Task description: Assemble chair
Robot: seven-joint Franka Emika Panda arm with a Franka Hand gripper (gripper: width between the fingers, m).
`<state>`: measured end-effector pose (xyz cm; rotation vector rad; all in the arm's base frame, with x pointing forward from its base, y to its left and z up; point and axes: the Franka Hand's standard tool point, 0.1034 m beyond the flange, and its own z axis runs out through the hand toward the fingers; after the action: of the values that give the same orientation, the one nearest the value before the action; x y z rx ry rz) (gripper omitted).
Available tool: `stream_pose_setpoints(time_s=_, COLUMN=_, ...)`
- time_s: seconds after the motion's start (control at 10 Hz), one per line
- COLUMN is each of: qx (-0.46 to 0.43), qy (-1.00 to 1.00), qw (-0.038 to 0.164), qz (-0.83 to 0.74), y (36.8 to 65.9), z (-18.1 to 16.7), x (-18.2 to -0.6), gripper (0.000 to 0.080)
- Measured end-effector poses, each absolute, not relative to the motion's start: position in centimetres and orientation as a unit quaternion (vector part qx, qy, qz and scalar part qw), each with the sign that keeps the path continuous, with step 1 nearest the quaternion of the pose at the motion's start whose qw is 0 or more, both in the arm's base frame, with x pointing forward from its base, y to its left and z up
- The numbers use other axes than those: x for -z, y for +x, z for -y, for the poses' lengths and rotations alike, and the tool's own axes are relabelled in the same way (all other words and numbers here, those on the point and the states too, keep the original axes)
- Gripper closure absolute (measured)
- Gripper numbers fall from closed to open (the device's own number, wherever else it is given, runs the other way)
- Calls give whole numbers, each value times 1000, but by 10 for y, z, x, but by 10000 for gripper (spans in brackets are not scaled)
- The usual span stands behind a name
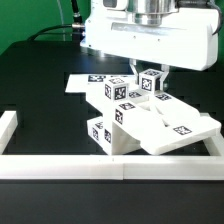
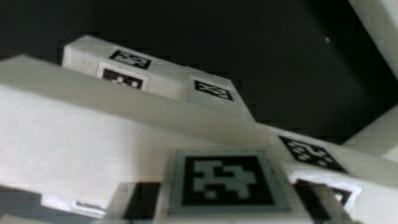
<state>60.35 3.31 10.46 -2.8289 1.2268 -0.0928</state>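
Note:
The chair's white tagged pieces are joined together, lying tipped over in the middle of the black table (image 1: pixel 40 110) in the exterior view. A flat slab (image 1: pixel 180 125) leans at the exterior view's right, and blocky pieces (image 1: pixel 112 120) stand beside it. My gripper (image 1: pixel 150 75) comes down from above and is shut on a small tagged chair piece (image 1: pixel 151 84) on top of the chair. In the wrist view that chair piece (image 2: pixel 224 178) fills the gap between my dark fingers (image 2: pixel 143 200). Beyond it lie further tagged chair pieces (image 2: pixel 151 72).
A long white border rail (image 1: pixel 110 165) runs along the front, and a shorter rail (image 1: pixel 8 128) stands at the exterior view's left. The marker board (image 1: pixel 84 82) lies flat behind the chair. Cables hang at the back.

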Motion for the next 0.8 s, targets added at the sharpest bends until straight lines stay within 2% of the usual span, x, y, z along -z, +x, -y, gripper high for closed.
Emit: stream_pose_setpoints(time_s=0.8, qx=19, qy=-820, qw=45, qz=-571, y=604, z=-38, x=-105, gripper=530)
